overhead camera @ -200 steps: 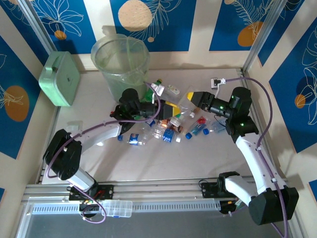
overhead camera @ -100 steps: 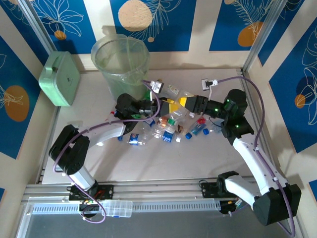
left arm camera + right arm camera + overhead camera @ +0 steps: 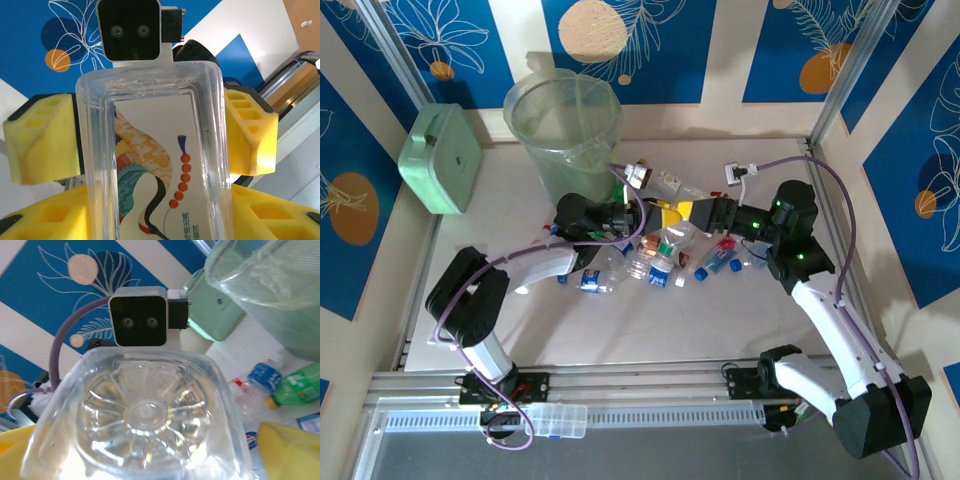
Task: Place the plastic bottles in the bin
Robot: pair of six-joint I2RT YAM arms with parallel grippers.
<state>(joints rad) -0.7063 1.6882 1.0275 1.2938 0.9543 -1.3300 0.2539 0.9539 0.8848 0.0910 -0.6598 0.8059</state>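
A clear square plastic bottle (image 3: 155,150) with a crane picture on its label hangs between my two grippers above the pile of bottles (image 3: 660,262). My left gripper (image 3: 656,213) is shut on its sides, yellow fingers (image 3: 280,210) pressed against it. My right gripper (image 3: 684,210) faces it from the other end. Its jaws are open, with its fingers (image 3: 250,132) flanking the bottle's base (image 3: 145,415). The bin (image 3: 563,125) stands at the back left, behind the left gripper. Green and blue-capped bottles (image 3: 300,387) lie on the table below.
A mint-green box (image 3: 442,158) leans at the left wall. Small cameras with cables sit on the grippers. A clear plastic case (image 3: 545,420) sits on the front rail. Walls close in the table on three sides.
The right gripper carried the bottle left to the left gripper, then opened its jaws. The left jaws have narrowed onto the bottle.
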